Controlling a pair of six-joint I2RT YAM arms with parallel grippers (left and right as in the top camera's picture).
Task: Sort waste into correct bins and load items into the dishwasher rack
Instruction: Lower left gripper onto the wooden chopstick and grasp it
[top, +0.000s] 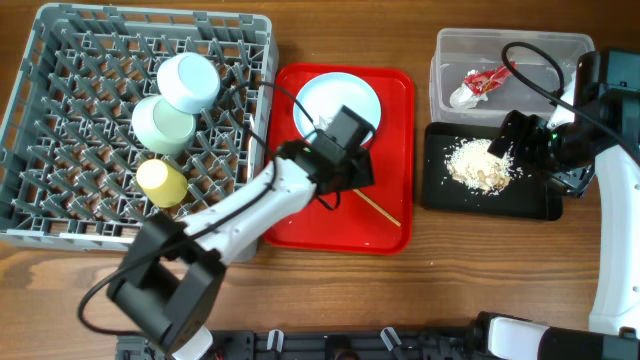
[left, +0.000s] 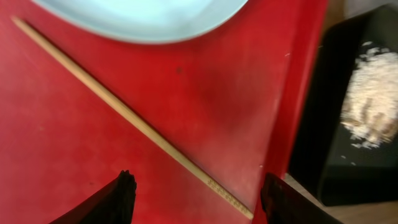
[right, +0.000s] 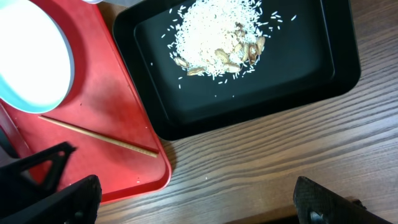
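Note:
The grey dishwasher rack (top: 60, 200) holds a pale blue-white bowl (top: 188, 82), a pale green bowl (top: 163, 124) and a yellow cup (top: 162, 182). The white plate (top: 337, 100) and one wooden chopstick (top: 378, 208) lie on the red tray (top: 390, 90). My left gripper (top: 345, 178) is open and empty just above the chopstick (left: 137, 121), its fingers (left: 199, 190) astride it. The red-and-white wrapper (top: 482, 80) lies in the clear tub (top: 450, 45). Food scraps (top: 480, 165) lie in the black tray (top: 440, 190). My right gripper (top: 515, 135) is open and empty above the black tray.
In the right wrist view the open fingers (right: 199, 202) frame bare wooden table in front of the black tray (right: 261, 106), with the scraps (right: 217, 34) beyond. The red tray's corner (right: 124, 174) sits close to the black tray. Cables hang over the clear tub.

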